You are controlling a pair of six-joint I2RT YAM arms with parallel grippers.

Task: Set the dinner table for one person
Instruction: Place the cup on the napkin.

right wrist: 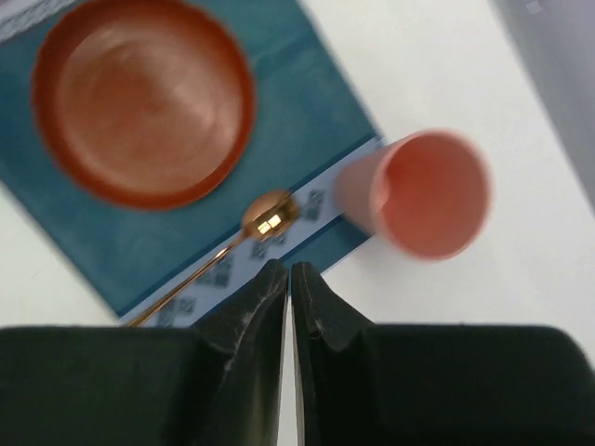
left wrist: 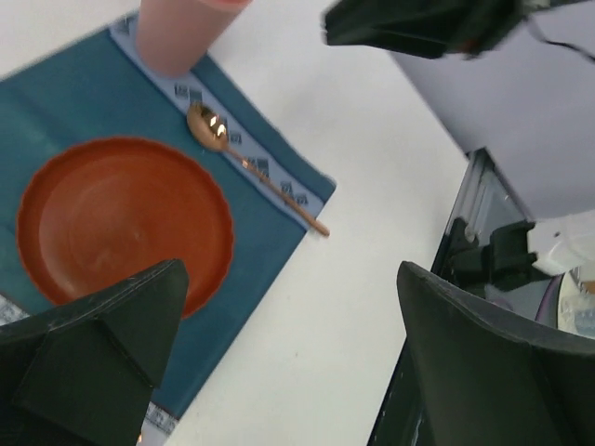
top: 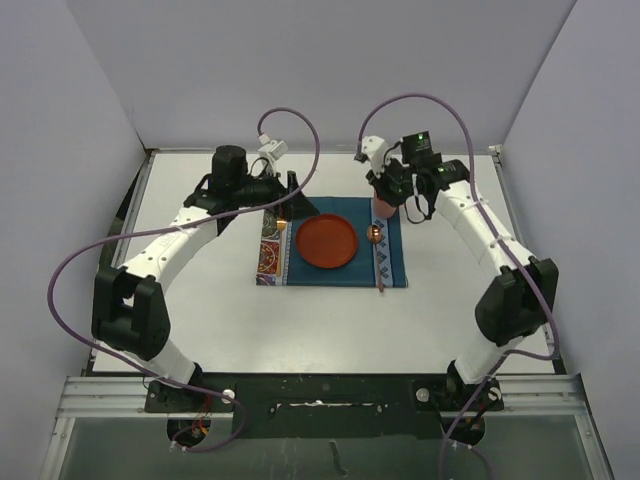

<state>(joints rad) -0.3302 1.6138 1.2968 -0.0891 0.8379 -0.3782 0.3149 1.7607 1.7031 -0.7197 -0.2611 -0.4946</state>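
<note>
Pink cup [right wrist: 423,193]: upright, empty, sits at far right corner of teal placemat [top: 298,268]. Orange plate [top: 326,242]: empty too, mid-mat. Copper spoon [left wrist: 253,169] lies on right patterned end, bowl far, handle tip poking past near edge onto white desk [top: 330,335].

Desk fills middle of top view, long axis looks left-right, mat lined up same way.

Left pincer [left wrist: 293,279]: gaping wide, nothing in it, over mat's far left corner. Right pincer [right wrist: 289,279]: pinched nearly together, empty, beside cup.

Top view: cup mostly hidden behind right wrist. Coppery glint [top: 281,213] by left pincer, no idea what.
</note>
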